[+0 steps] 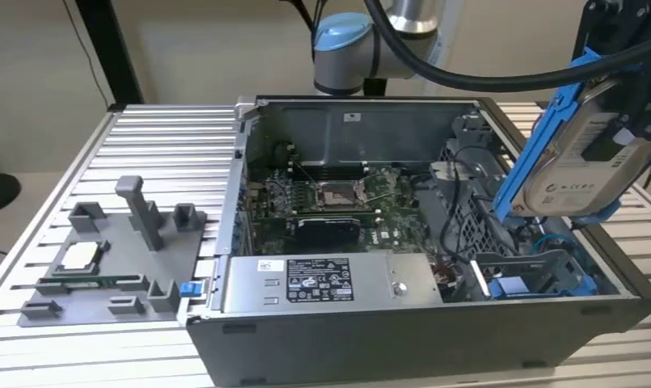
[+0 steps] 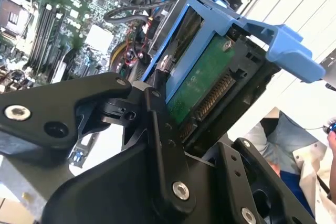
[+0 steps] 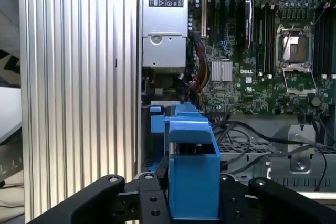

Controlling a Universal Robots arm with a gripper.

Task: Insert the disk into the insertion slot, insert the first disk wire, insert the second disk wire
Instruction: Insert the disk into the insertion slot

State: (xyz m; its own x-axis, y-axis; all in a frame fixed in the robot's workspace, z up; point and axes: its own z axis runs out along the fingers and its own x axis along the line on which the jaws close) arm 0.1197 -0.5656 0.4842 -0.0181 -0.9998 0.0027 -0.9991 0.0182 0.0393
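My gripper (image 1: 608,149) is shut on the disk (image 1: 580,174), a silver-grey drive with a white label in a blue carrier frame. I hold it tilted in the air at the exterior view's right, above the open computer case. The insertion slot (image 1: 535,275), grey metal with blue fittings, lies in the case's near right corner, below the disk and apart from it. In the second wrist view the disk's green board (image 2: 202,80) and blue frame (image 2: 281,43) sit between the black fingers (image 2: 163,129). The first wrist view has the blue frame (image 3: 194,174) over the bay. Black cables (image 3: 252,129) lie beside the bay; which are the disk wires I cannot tell.
The case holds a motherboard (image 1: 325,202) and a grey labelled power-supply box (image 1: 303,283) at its front. A grey fixture tray (image 1: 109,259) stands on the ribbed aluminium table (image 1: 163,145) at the exterior view's left. A person's sleeve (image 2: 294,145) is beside the table.
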